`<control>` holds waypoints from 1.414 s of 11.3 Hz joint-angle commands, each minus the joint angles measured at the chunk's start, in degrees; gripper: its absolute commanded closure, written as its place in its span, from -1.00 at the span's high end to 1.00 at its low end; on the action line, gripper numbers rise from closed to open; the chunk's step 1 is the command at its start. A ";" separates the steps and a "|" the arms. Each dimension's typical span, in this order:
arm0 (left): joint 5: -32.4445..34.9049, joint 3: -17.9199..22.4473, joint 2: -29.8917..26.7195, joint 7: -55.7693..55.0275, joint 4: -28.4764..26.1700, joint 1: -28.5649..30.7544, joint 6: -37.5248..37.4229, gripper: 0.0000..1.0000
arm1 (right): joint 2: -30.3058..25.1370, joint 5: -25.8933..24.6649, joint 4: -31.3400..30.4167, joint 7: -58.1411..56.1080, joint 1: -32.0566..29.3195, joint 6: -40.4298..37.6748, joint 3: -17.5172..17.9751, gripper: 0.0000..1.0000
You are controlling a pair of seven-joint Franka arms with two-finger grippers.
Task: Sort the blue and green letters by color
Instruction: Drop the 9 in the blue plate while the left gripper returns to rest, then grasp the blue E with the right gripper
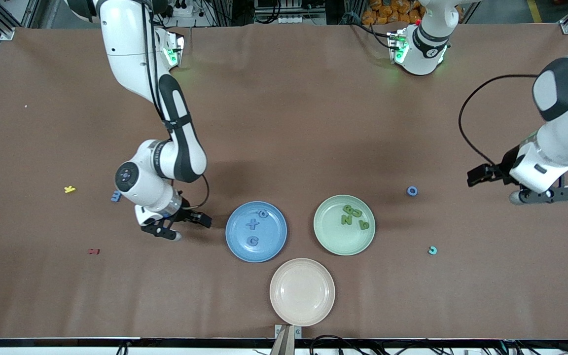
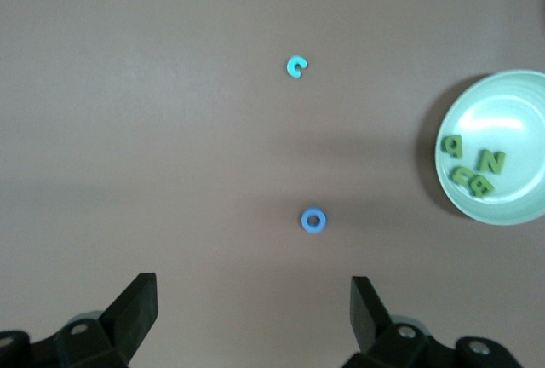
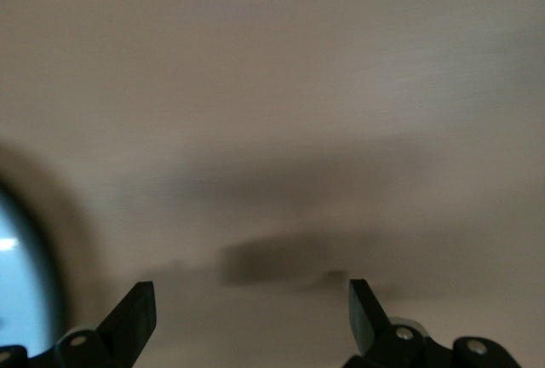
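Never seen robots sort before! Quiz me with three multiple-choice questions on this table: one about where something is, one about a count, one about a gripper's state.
1. Where is the blue ring letter?
A. On the blue plate
B. On the bare table, toward the left arm's end
C. On the pink plate

2. How many letters lie on the green plate?
A. One
B. Four
C. Seven

3. The right gripper is:
A. Open, holding nothing
B. Shut on a letter
C. Shut on a plate

Answers: B, it lies off every plate; B, four green shapes show; A, its fingers stand apart with nothing between.
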 commanded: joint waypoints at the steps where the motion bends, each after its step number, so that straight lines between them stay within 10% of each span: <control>1: -2.07 0.78 -1.99 0.77 8.59 -0.73 -13.50 1.00 | -2.95 -7.00 -6.02 -3.37 5.73 -7.77 -11.95 1.00; 7: -1.90 0.60 -4.27 3.76 18.72 -0.73 -29.44 1.00 | -2.86 -6.92 -14.71 -12.78 6.10 -2.03 -18.40 1.00; 16: -1.28 -0.45 -3.04 4.56 18.73 -0.73 -27.17 1.00 | -3.74 -0.77 -19.73 -27.45 3.03 0.90 -18.49 1.00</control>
